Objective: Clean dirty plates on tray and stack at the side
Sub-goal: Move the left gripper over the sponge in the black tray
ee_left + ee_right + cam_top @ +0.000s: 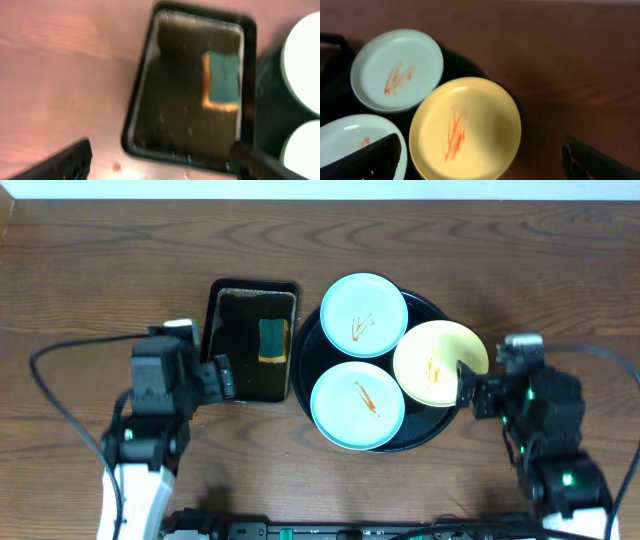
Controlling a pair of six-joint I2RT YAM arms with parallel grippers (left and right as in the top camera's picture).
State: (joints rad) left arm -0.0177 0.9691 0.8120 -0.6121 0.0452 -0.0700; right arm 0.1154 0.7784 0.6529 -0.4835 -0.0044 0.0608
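The round black tray holds three plates with orange sauce streaks: a light blue plate at the back, a light blue plate at the front, and a pale yellow plate at the right. My right gripper is open just right of the yellow plate, which lies between its fingers in the right wrist view. My left gripper is open and empty at the left edge of the rectangular tray. The back blue plate also shows in the right wrist view.
A small rectangular black tray stands left of the round tray and holds a green and yellow sponge, also in the left wrist view. Brown wood-grain tabletop lies all round. Cables run at both sides.
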